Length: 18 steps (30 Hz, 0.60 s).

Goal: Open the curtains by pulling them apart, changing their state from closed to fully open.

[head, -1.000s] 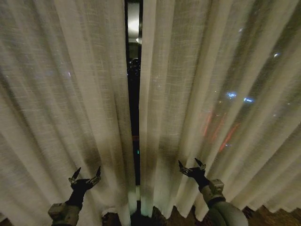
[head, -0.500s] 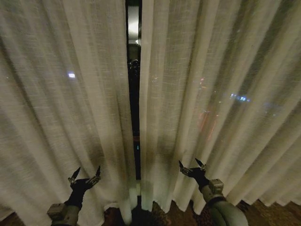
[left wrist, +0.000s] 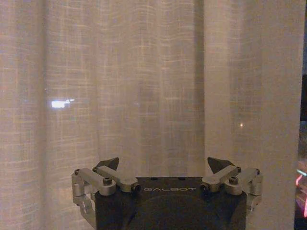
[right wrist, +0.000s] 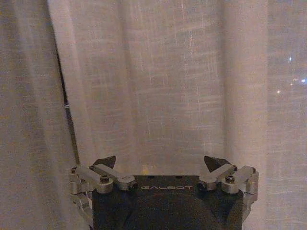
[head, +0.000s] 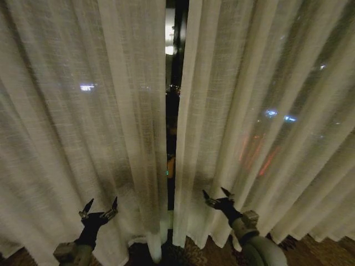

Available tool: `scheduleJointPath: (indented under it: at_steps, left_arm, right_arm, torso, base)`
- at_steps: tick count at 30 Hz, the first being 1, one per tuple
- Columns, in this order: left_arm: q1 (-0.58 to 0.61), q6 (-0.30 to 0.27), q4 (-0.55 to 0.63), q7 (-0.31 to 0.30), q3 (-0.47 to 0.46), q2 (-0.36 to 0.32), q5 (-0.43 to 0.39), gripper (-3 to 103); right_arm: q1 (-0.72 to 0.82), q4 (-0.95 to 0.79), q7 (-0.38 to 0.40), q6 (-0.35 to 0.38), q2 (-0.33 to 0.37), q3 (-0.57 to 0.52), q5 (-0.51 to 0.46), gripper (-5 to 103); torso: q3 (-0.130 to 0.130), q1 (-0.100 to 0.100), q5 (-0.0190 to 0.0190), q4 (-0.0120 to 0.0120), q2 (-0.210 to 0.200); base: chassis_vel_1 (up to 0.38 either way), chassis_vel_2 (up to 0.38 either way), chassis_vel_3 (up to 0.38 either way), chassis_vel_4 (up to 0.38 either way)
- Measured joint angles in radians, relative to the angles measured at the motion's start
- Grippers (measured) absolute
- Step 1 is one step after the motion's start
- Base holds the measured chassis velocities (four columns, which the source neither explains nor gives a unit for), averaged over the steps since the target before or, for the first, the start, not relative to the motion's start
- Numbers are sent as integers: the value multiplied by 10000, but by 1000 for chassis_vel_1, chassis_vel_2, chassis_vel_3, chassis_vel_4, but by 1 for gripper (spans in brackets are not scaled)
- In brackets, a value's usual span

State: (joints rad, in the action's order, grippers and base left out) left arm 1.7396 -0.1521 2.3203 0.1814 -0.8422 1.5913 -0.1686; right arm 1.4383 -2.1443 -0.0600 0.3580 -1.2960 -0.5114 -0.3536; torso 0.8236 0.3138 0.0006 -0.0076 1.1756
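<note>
We face the curtains (head: 100,111), two sheer, light, pleated panels hanging to the floor with only a narrow dark gap between them; being so soft and limp, they look best pinched at the inner hems beside that gap. Our left gripper (head: 100,209) and right gripper (head: 217,197) hover low before their panels, fingers spread and holding nothing. Since a moment ago the gap sits further right in our head view and looks slightly wider, and the right gripper has edged toward it.
</note>
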Motion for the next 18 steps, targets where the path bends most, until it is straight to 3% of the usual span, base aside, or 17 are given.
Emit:
scheduleJointPath:
  at_steps: [11, 18]
  left_arm:
    - [134, -36, 200, -76, -263, 3, 0, 100]
    - [78, -19, 145, -150, -270, 1, -90, 100]
  right_arm:
    - [-1021, 1103, 187, -24, 372, 799, -1007, 100]
    - [-1588, 1411, 324, 3, 271, 1551, -1044, 100]
  torso:
    - [-1, 0, -5, 0, 0]
    - [0, 0, -4, 0, 0]
  base:
    - [0, 0, 0, 0]
    - [0, 0, 0, 0]
